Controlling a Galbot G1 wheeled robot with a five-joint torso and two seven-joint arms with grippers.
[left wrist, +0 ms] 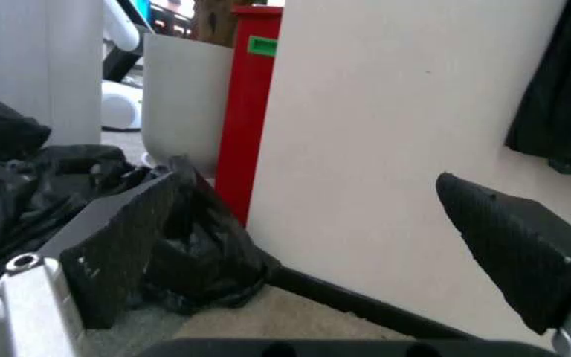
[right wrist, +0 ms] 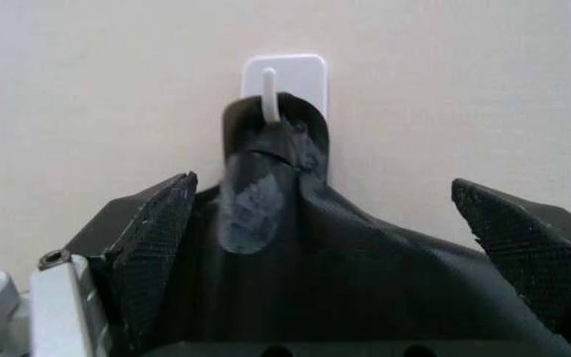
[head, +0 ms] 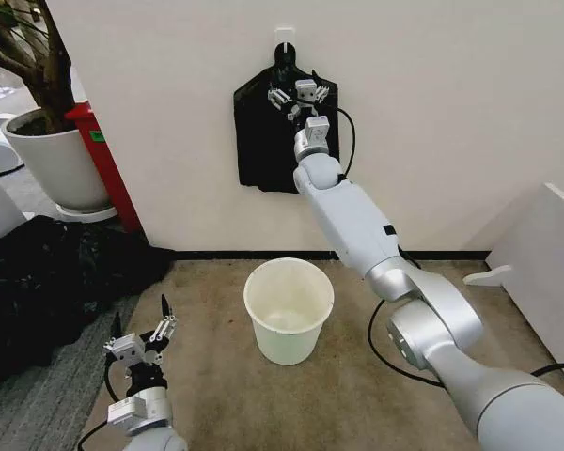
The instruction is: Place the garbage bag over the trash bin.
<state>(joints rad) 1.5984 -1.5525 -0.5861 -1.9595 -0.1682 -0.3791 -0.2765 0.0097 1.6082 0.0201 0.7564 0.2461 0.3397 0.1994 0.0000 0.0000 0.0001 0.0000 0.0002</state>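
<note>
Bundle of black bags (head: 268, 136): flat, glossy, roughly rectangular, hung by a narrow neck from a white wall hook (right wrist: 283, 80); long axis vertical, neck uppermost. Right gripper (head: 299, 98): raised to the upper part of the bundle just below the hook, fingers (right wrist: 152, 245) spread wide, the neck lying between them, nothing clamped. Trash bin (head: 289, 309): small round cream-white bucket, tapered, rolled rim, upright on the carpet with mouth upward, well below the right fingers and near the left ones. Left gripper (head: 143, 336): well above the floor beside the bin, fingers parted, holding nothing. Heap of black plastic (head: 47, 277): sprawled on the floor beyond the left fingers.
</note>
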